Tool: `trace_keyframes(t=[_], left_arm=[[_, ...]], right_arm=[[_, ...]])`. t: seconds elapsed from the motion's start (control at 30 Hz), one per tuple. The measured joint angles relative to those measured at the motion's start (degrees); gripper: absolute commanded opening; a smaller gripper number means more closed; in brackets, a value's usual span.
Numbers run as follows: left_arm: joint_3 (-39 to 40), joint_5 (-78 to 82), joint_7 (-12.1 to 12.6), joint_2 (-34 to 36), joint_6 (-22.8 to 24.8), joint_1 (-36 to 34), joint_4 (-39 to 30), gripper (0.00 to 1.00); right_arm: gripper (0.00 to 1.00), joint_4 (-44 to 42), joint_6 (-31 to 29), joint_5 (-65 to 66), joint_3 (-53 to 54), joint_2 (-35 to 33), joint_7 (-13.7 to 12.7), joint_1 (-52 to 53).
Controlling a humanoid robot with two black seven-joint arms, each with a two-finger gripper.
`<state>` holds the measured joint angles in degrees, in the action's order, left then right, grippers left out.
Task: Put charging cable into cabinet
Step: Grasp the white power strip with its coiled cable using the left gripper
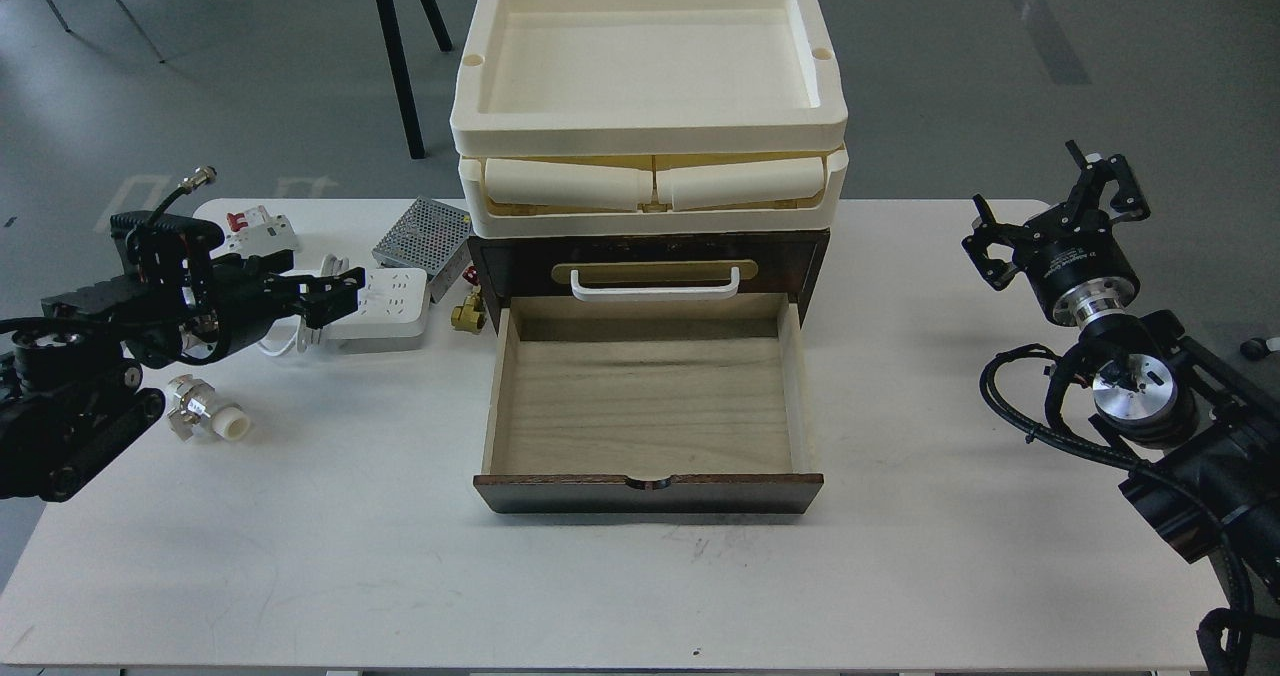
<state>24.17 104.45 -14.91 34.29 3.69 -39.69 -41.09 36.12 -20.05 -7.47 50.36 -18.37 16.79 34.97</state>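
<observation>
Charging cable (385,306) lies flat on the bench (300,516) left of the cabinet (650,266), its white cord looped at its left side, and your left gripper (335,294) reaches it from the left with fingers (345,281) set at its left end; you cannot tell from this view whether they grip it. Cabinet drawer (645,401) stands pulled fully out toward you, pale lining bare, with cream trays (650,106) stacked on the cabinet top. Your right gripper (1095,181) is raised well apart at the bench's right edge, fingers spread and holding nothing.
</observation>
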Motion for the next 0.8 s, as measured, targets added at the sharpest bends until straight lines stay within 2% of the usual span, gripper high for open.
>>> trace_keyframes(t=[0.17, 0.23, 0.37, 0.5, 0.67, 0.8], left_arm=[[-3.65, -0.41, 0.05, -4.57, -2.45, -1.48, 8.3, 0.85], [-4.53, -0.81, 0.04, -6.51, -3.31, -2.31, 11.97, 0.79], [-5.04, -1.0, -0.03, -9.15, -3.73, -2.99, 15.83, 0.62], [-5.34, -1.0, -0.14, -10.61, -3.76, -3.02, 16.93, 0.5], [-5.36, -1.01, -0.12, -10.99, -3.62, -3.2, 18.33, 0.2], [-5.36, -1.3, -0.25, -10.99, -3.39, -3.19, 19.32, 0.09]], right_arm=[[1.0, 0.04, 0.0, 0.0, 0.0, 0.0, 0.0, 0.02], [1.0, 0.08, 0.01, 0.0, 0.0, 0.0, 0.0, 0.02], [1.0, 0.09, 0.01, 0.0, 0.0, 0.0, 0.0, 0.02], [1.0, 0.11, 0.01, 0.0, 0.0, 0.0, 0.0, 0.02], [1.0, 0.18, 0.01, 0.0, 0.0, 0.0, -0.01, 0.02], [1.0, 0.19, 0.01, 0.0, 0.0, 0.0, -0.01, 0.01]])
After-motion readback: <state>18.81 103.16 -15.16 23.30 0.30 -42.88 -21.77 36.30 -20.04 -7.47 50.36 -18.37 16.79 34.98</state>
